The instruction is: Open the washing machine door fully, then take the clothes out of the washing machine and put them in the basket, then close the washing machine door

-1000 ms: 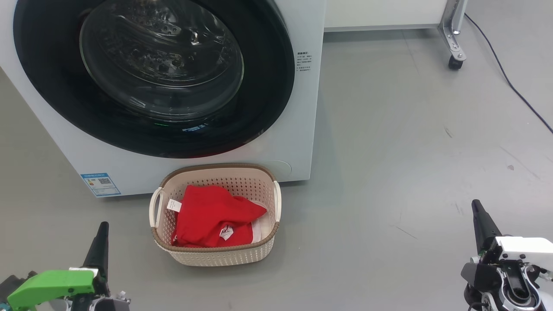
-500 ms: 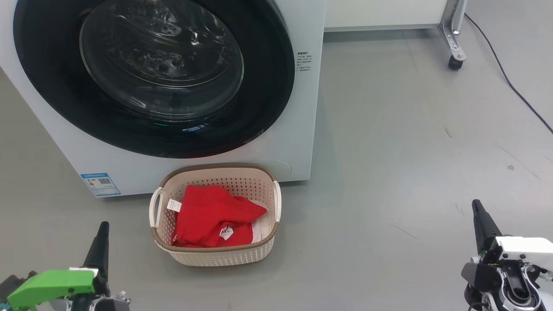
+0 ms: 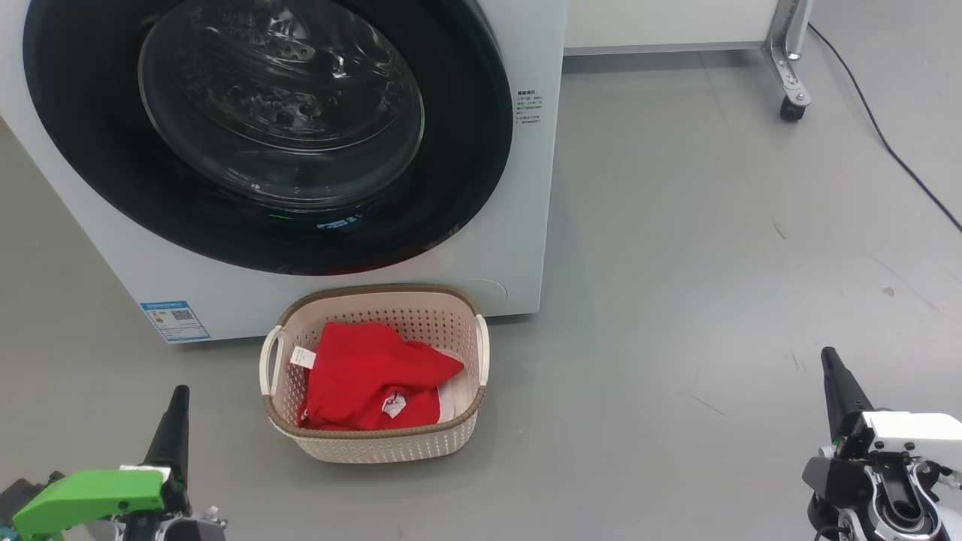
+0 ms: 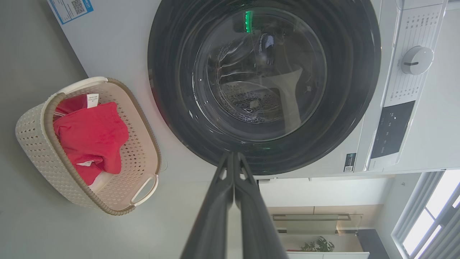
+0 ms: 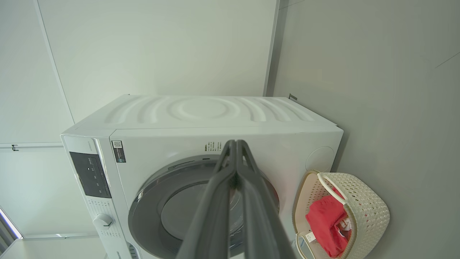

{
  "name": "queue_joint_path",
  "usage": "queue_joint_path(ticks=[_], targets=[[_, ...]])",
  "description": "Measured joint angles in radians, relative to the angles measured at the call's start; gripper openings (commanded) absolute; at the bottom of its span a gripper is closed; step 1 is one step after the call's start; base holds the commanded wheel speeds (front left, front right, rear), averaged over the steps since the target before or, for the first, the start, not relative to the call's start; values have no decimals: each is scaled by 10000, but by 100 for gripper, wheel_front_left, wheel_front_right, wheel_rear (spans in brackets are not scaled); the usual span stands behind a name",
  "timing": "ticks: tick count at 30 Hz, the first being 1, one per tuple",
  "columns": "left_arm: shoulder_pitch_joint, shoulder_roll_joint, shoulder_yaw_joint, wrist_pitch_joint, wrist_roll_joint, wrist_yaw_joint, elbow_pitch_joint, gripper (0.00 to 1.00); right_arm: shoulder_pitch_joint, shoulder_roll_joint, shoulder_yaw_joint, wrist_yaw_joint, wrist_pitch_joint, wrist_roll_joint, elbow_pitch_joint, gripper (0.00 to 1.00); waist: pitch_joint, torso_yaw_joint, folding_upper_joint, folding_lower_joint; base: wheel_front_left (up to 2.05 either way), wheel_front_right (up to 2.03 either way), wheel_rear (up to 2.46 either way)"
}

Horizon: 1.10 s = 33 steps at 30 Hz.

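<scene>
With the washing machine door [image 3: 263, 135] shut flush, the red clothes [image 3: 368, 376] lying in the basket [image 3: 376, 447] just before the washing machine [image 3: 530, 195], and my left hand [image 3: 178, 398] and right hand [image 3: 833, 372] both pressed together, empty, I judge the closing step finished, needing only a latch check.

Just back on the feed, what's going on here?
Nothing is being handled. The washing machine door looks shut, and the red clothes lie in the basket on the floor before the washing machine. The left gripper and right gripper are both shut, empty, and clear of everything.
</scene>
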Motion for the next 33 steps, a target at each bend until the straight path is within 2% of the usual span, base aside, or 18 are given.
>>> queue_joint_path(ticks=[33], targets=[[0, -6, 17, 13, 0, 0, -4, 0, 0, 19, -36, 0, 73, -15, -4, 0, 0, 0, 0, 0, 0, 0, 0]])
